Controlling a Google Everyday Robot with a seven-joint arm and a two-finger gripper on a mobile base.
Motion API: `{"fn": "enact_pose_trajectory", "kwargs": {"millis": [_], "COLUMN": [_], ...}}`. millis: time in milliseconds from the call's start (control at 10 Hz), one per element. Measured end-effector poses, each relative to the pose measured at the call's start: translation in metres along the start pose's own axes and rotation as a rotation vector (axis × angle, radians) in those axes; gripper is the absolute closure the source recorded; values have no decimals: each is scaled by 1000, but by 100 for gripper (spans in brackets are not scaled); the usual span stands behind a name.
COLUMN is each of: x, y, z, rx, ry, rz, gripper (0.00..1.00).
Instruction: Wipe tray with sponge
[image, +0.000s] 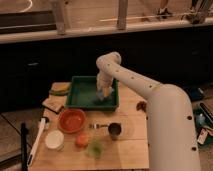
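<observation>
Dark-green rectangular plastic tray (80, 97) with low walls sits at the far side of the light wooden table (130, 150). We see the small blue rectangular sponge (102, 94) held above the tray's floor in the right half. The white arm's gripper (103, 90) reaches down into the tray from above, and its fingers look clenched on the sponge, whose blue shows right at their tips. Just beside the tray's left wall, outside the tray, lies a yellow-and-green sponge (60, 88). Nearer to us we find a round orange-red bowl (72, 120) just in front of the tray's left corner, a small white round cup (54, 140) in front of that bowl, and a white-handled brush (37, 140) lying along the table's left edge. A dark metal cup (114, 130) stands in front of the tray's right part, apart from it, and a small brown lump (142, 105) lies on the table to the tray's right.
</observation>
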Motion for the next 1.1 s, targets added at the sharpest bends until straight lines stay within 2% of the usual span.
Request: {"fn": "enact_pose_trajectory", "kwargs": {"millis": [100, 200, 700, 1000, 1100], "x": [1, 2, 2, 4, 4], "y": [0, 0, 1, 1, 1], "z": [0, 0, 2, 1, 2], "rx": [2, 4, 5, 7, 7], "ry": [0, 0, 0, 1, 2], "rz": [0, -1, -19, -27, -31], "gripper": [83, 87, 88, 96, 96]}}
